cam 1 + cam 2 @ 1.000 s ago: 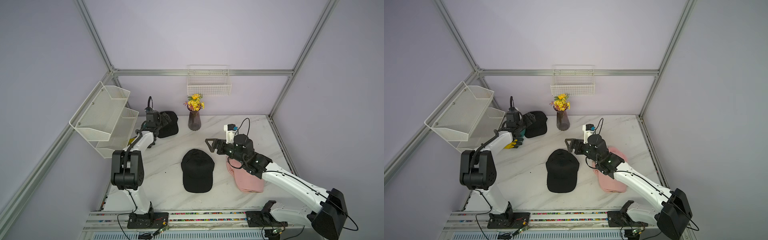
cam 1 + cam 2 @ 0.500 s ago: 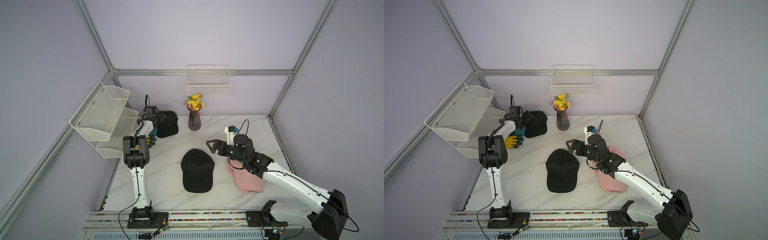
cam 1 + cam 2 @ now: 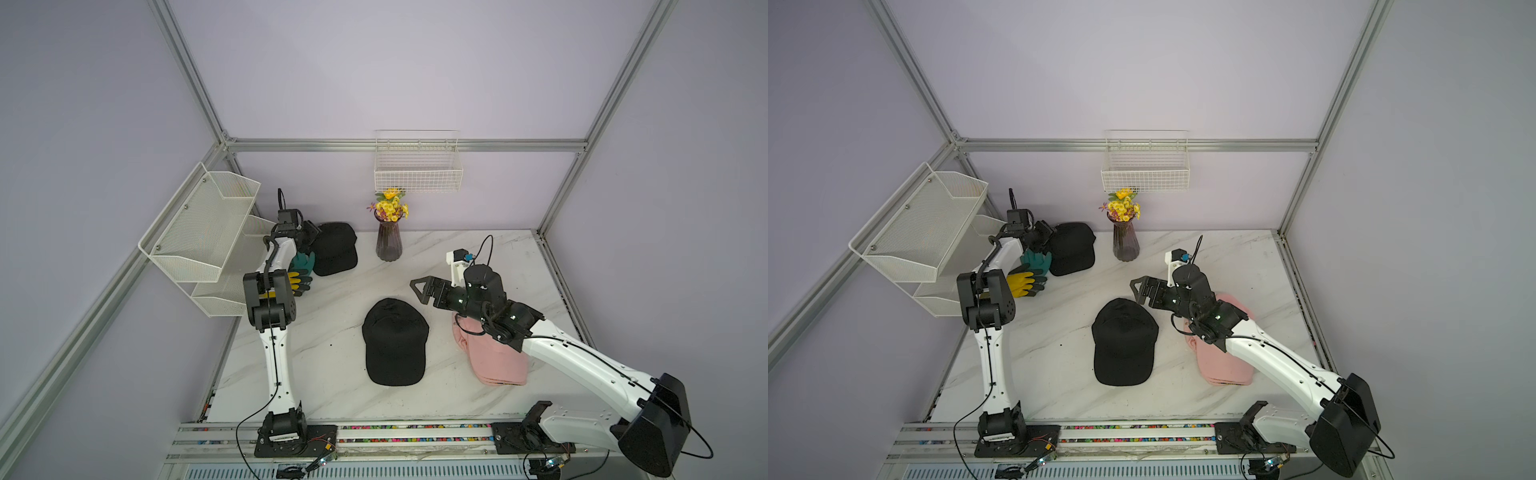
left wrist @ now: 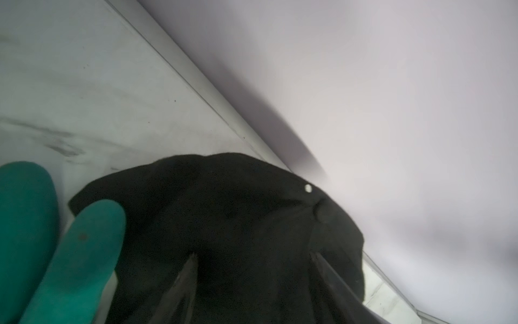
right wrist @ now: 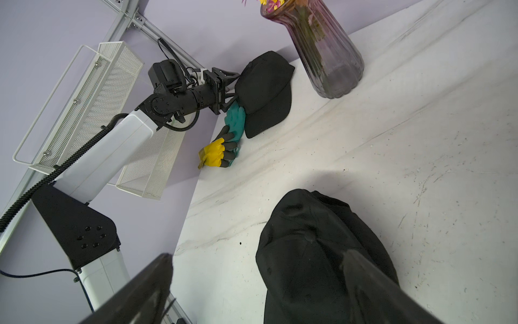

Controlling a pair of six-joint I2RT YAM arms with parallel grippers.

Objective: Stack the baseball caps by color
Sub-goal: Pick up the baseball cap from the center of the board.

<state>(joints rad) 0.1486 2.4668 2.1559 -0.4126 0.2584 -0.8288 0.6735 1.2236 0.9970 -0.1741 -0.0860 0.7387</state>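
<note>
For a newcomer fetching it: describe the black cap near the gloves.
Find the flower vase at the back wall. Between it and the mesh shelves lies the black cap, against a teal glove. The other black cap lies alone mid-table.

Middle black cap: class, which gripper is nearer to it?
Right. The right gripper hangs open by the crown of the middle black cap; the left gripper is at the other black cap in the far corner.

Both top views are looking down on the black cap by the gloves; my right wrist camera is sharing it nearer, my left nosing close beside it.
</note>
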